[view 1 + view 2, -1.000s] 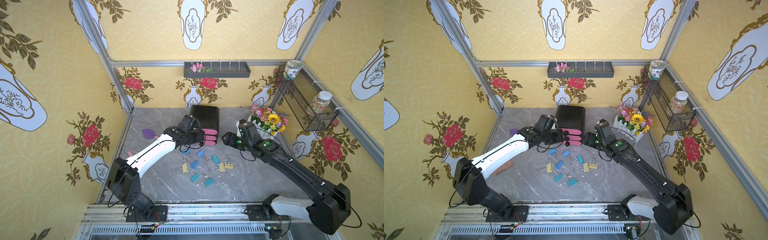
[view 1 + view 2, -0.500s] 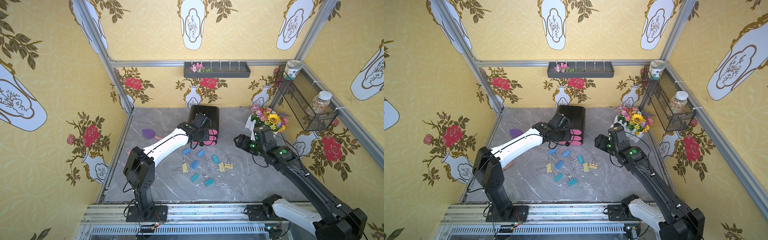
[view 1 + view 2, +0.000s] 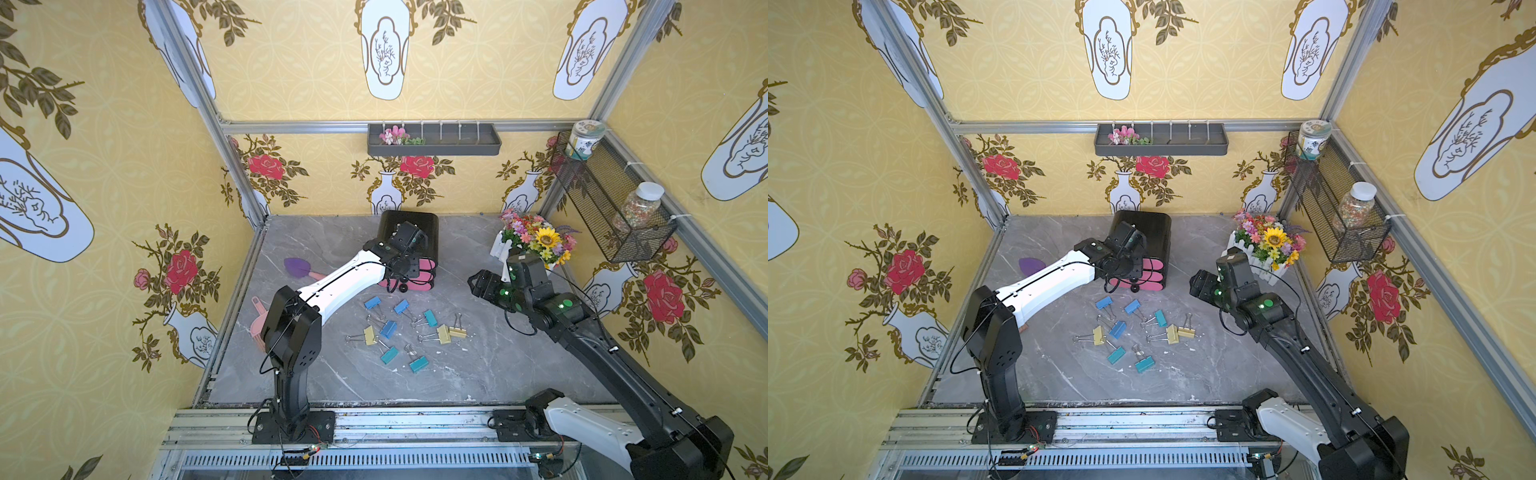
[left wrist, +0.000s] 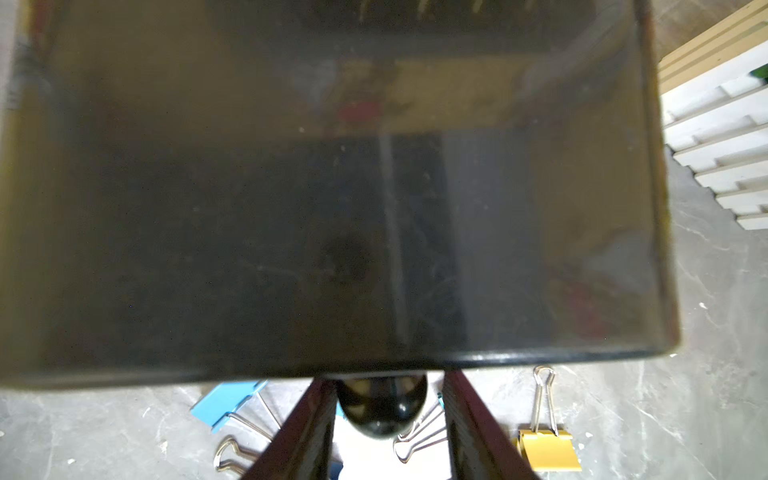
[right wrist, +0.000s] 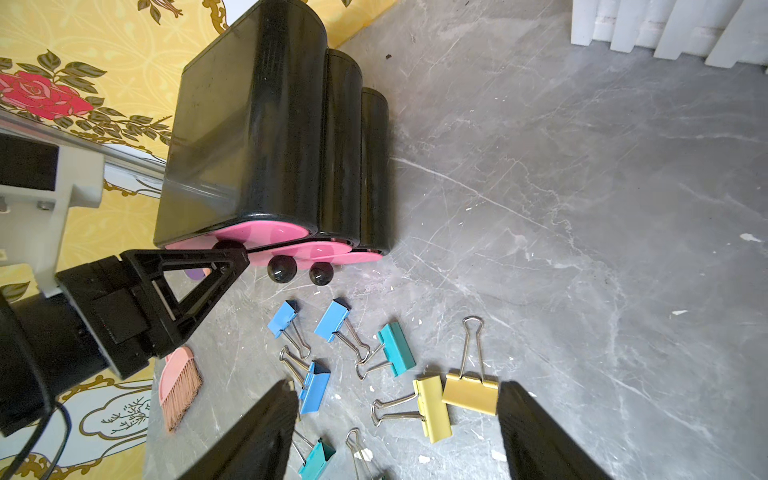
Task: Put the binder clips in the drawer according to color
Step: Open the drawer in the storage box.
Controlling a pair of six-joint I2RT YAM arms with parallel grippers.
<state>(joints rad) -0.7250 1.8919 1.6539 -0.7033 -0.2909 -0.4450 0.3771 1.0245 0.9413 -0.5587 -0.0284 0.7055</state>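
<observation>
While nine clips (image 3: 430,318) lie loose at the middle of the counter (image 3: 478,374), the left fingers (image 4: 307,428) straddle the top knob (image 4: 381,405) of the cabinet (image 3: 419,226). Taking the back wall as 12 o'clock in both top views, the cabinet stands at 12 o'clock on the counter, and its three pink drawer fronts look pushed in. The left fingers are partly apart. One sits right at the knob's side and a thin gap shows at the other, so no firm pinch on it shows.

The right fingers (image 5: 257,432) are spread wide and hold nothing. They hang above the counter at about 4 o'clock from the cabinet, with the clips below them in the right wrist view.

The clips lie at the cabinet's 6 o'clock, clear of it. The three blue clips (image 3: 389,329) fill the 11 to 12 o'clock part of the cluster. Of the teal clips (image 3: 389,355), two lie at 6 o'clock and one at 1 o'clock. One of the yellow clips (image 3: 444,333) lies at 9 o'clock, and the other two lie just beside each other at 3 o'clock.

Flowers (image 3: 536,241) stand at 2 o'clock on the counter. A pink brush (image 5: 180,386) lies at 9 o'clock by the left arm.
</observation>
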